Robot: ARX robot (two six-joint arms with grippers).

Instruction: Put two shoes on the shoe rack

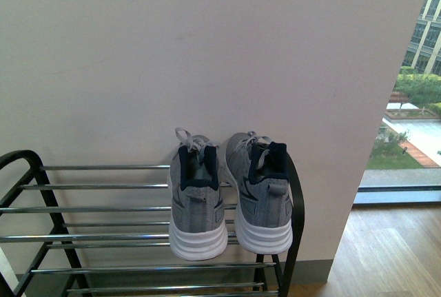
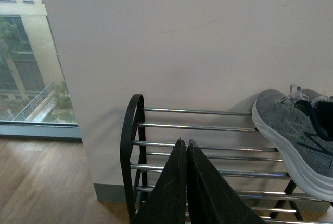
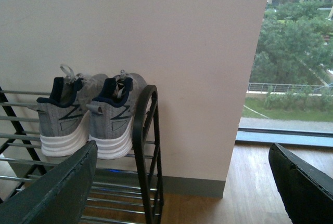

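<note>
Okay, you've got the left-hand shoe (image 1: 198, 204) and right-hand shoe (image 1: 264, 197) on the shoe rack (image 1: 103, 209), at the right end of its upper rods. They sit side by side with toes to the wall (image 1: 207, 49) and heels out. Soles span several rods, which likely keeps them from slipping through. Left gripper (image 2: 186, 146) has its fingers pressed together on nothing. Right gripper (image 3: 182, 148) is spread wide and empty. Both grippers are well clear of the shoes, so I'd judge placement done.
</note>
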